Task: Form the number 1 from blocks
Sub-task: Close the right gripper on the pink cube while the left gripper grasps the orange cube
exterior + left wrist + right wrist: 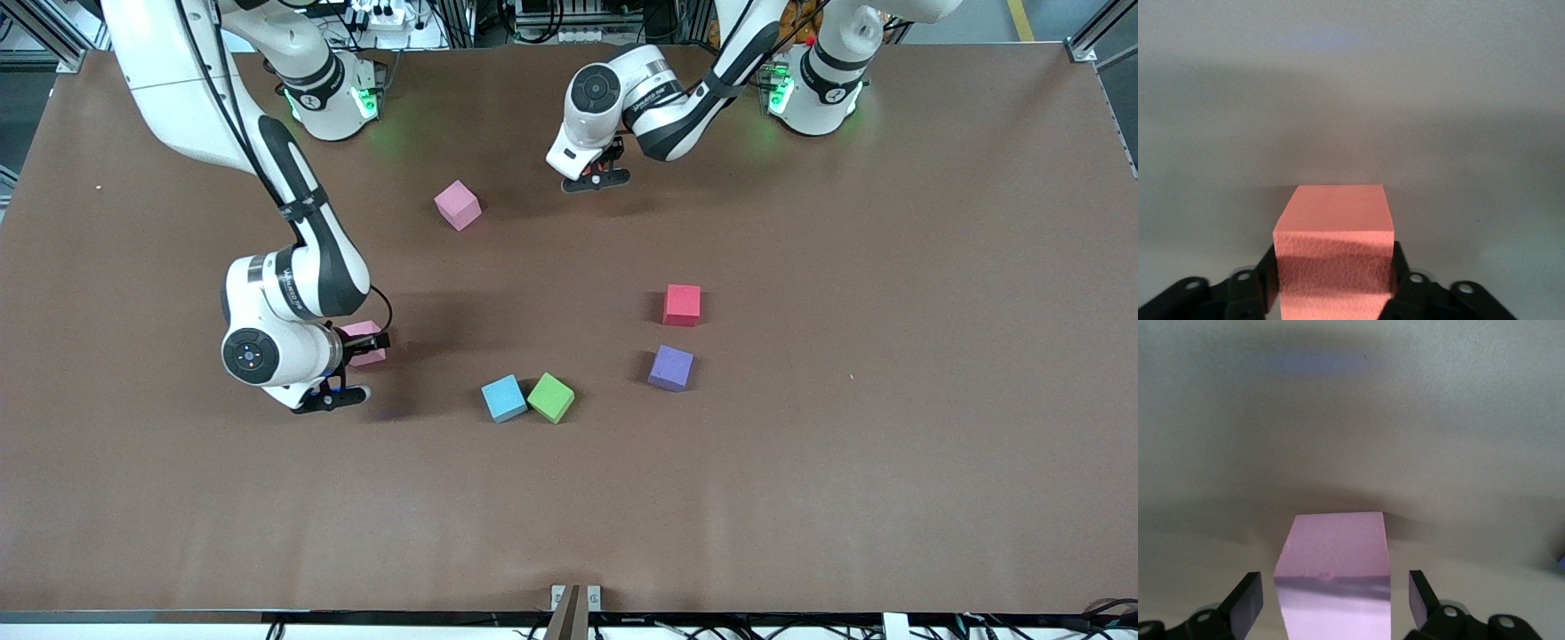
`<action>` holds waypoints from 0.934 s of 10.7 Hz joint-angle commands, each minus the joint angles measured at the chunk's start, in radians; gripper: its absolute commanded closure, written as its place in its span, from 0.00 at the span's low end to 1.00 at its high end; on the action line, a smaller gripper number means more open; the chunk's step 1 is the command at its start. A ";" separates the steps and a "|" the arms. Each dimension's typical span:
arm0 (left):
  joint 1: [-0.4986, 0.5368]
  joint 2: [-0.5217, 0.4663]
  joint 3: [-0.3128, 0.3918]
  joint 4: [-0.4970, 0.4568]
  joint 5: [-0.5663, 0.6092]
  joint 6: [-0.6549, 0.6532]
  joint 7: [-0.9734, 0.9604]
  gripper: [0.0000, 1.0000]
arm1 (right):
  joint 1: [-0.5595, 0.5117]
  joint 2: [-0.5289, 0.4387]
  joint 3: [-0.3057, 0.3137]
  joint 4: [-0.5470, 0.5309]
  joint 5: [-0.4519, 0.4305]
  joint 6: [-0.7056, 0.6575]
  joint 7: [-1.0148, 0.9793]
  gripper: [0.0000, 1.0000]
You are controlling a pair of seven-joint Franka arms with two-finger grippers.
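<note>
My right gripper (360, 363) (1335, 600) is open around a pink block (364, 345) (1333, 587) toward the right arm's end of the table. A gap shows between the block and each finger (1248, 600). My left gripper (597, 178) (1335, 270) is closing on an orange block (1335, 247), low over the table near the robots' bases. The hand hides that block in the front view. A second pink block (458, 204) lies loose beside the left gripper. Nearer the front camera lie the red (681, 305), purple (670, 368), blue (504, 397) and green (550, 397) blocks.
The blue and green blocks touch each other in the middle of the brown table (800, 498). The red block lies just above the purple one in the front view, a small gap between them. Both arm bases stand along the table's edge by the robots.
</note>
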 commanded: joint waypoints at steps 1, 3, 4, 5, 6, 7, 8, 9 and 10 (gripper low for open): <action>-0.011 0.004 0.006 0.009 0.057 0.015 -0.031 1.00 | 0.003 -0.006 -0.004 -0.026 0.008 0.018 -0.018 0.04; -0.020 0.004 0.006 0.013 0.135 0.017 -0.025 1.00 | 0.003 -0.006 -0.004 -0.044 0.008 0.022 -0.022 0.07; -0.020 0.005 0.006 0.020 0.154 0.018 -0.019 1.00 | 0.003 -0.006 -0.004 -0.044 0.010 0.028 -0.022 0.16; -0.021 0.010 0.007 0.027 0.157 0.020 -0.014 1.00 | 0.003 -0.006 -0.005 -0.044 0.010 0.030 -0.022 0.37; -0.021 0.013 0.007 0.033 0.157 0.020 -0.014 1.00 | 0.003 -0.006 -0.007 -0.043 0.008 0.030 -0.022 0.51; -0.021 0.016 0.007 0.039 0.157 0.020 -0.014 1.00 | 0.003 -0.006 -0.007 -0.043 0.008 0.039 -0.022 0.58; -0.023 0.019 0.007 0.041 0.157 0.020 -0.014 1.00 | 0.005 -0.006 -0.008 -0.043 0.008 0.050 -0.022 0.59; -0.023 0.019 0.015 0.041 0.155 0.020 -0.019 0.01 | 0.008 -0.014 -0.011 -0.040 0.010 0.050 -0.022 0.59; -0.021 0.016 0.015 0.046 0.155 0.020 -0.032 0.00 | 0.017 -0.047 -0.019 -0.041 0.010 0.050 -0.021 0.58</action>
